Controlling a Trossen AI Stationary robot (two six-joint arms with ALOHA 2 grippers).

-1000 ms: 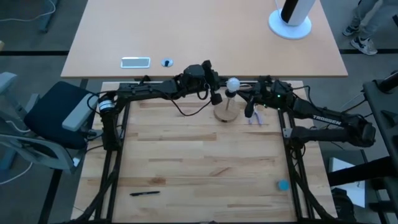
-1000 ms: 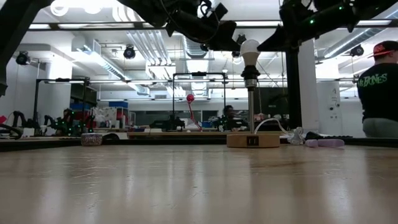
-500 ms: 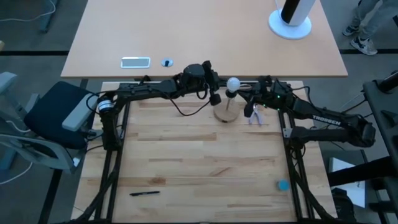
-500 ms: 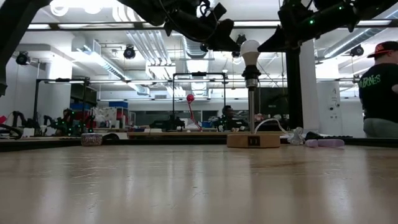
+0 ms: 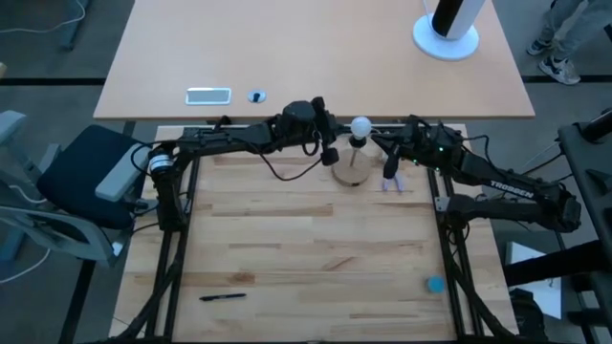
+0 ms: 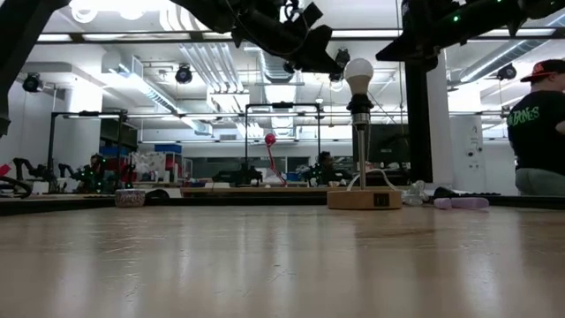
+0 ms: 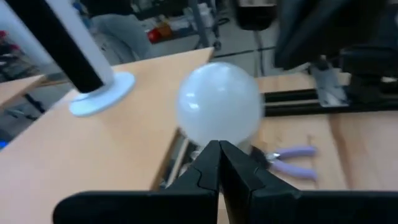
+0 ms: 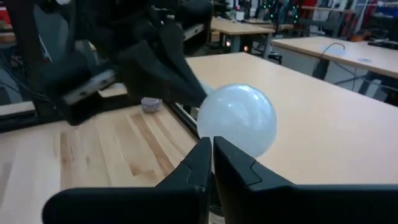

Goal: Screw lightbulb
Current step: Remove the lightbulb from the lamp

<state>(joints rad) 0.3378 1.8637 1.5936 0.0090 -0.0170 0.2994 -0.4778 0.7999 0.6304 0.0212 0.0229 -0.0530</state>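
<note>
The white frosted lightbulb [image 5: 360, 125] sits upright in the socket on top of a silver post [image 6: 360, 146]. The post stands on a round wooden disc [image 5: 351, 174] near the table's far edge. My left gripper [image 5: 331, 145] is shut, at bulb height, just left of the bulb, which fills its wrist view [image 7: 219, 104]. My right gripper [image 5: 381, 143] is shut and empty, a little to the right of the bulb, which also shows in its wrist view [image 8: 237, 119]. My left gripper's shut fingertips [image 7: 219, 149] come level from the table's left and end at the bulb's lower side [image 7: 214, 134]. I cannot tell whether they touch it. The bulb stays upright in the socket.
Purple-handled pliers [image 5: 393, 181] lie just right of the disc. A black pen [image 5: 222, 296] and a small blue thing [image 5: 435, 284] lie near the front edge. A white-based black cylinder [image 5: 446, 29] stands on the far table. A person [image 6: 538, 124] stands beyond the table at the right.
The wooden disc, with its post and bulb, has slid a little toward the table's right edge and stays upright. My right gripper has risen slightly. My left gripper has barely moved.
</note>
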